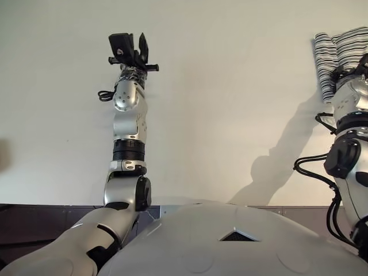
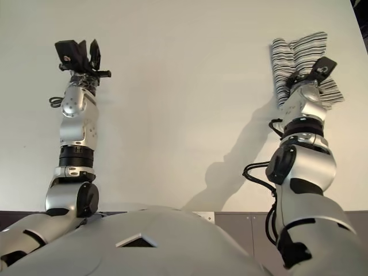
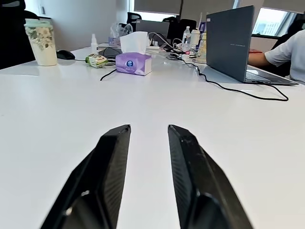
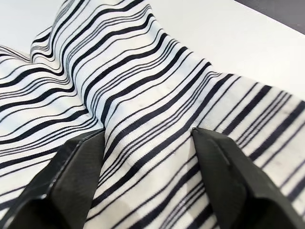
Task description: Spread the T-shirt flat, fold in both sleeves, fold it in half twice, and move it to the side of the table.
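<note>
The black-and-white striped T-shirt (image 2: 299, 54) lies as a folded bundle at the far right of the white table (image 1: 230, 115). My right gripper (image 2: 313, 70) is moving fast, low over it. In the right wrist view its two black fingers (image 4: 76, 176) stand wide apart, open, over the striped cloth (image 4: 152, 109), which bulges up between them. My left gripper (image 1: 129, 49) is stretched out over bare table at the far left, well away from the shirt. In the left wrist view it (image 3: 147, 157) is open with nothing between its fingers.
Beyond the left gripper stand a purple tissue box (image 3: 134, 63), a flowered cup (image 3: 40, 43), an open laptop (image 3: 233, 40) with a black cable (image 3: 248, 90), and small clutter. A person's sleeve (image 3: 290, 52) shows past the laptop.
</note>
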